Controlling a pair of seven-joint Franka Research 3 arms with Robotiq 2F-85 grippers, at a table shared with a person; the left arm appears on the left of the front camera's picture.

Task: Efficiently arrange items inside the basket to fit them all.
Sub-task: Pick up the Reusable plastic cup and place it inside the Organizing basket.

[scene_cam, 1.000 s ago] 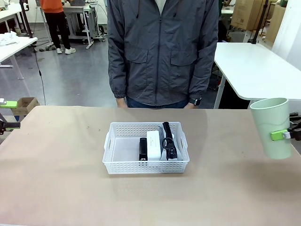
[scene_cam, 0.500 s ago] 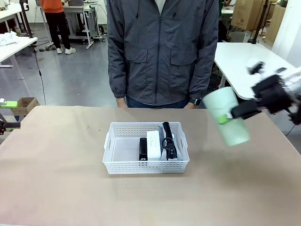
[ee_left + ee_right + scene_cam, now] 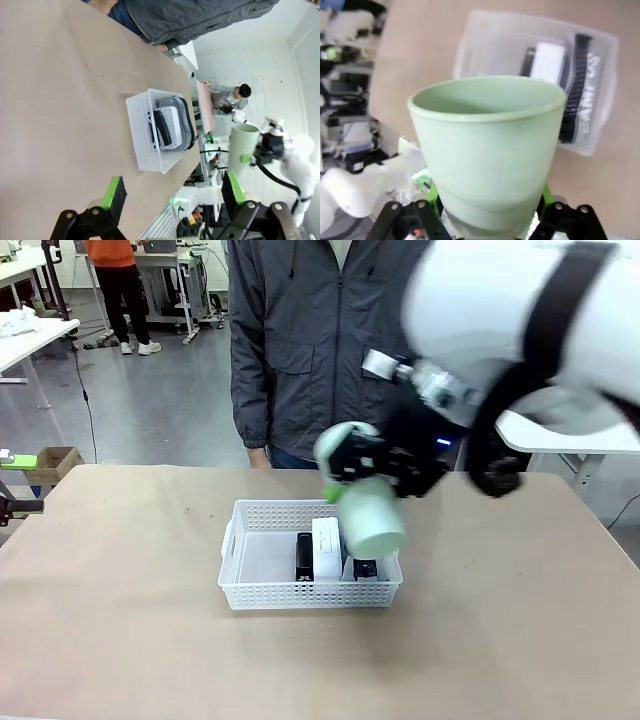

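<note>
Two of my fingers on my right gripper (image 3: 340, 480) squeeze the green cup (image 3: 372, 515) above the basket (image 3: 250, 592)'s right end, its left half bare, while my left gripper (image 3: 172, 192) gapes wide, holding nothing.

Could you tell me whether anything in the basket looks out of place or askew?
Nothing looks spilled or damaged. The stapler, white box and grey pouch lie packed toward one end of the basket, leaving the other end bare. The green cup is tilted in the right end effector above it.
</note>
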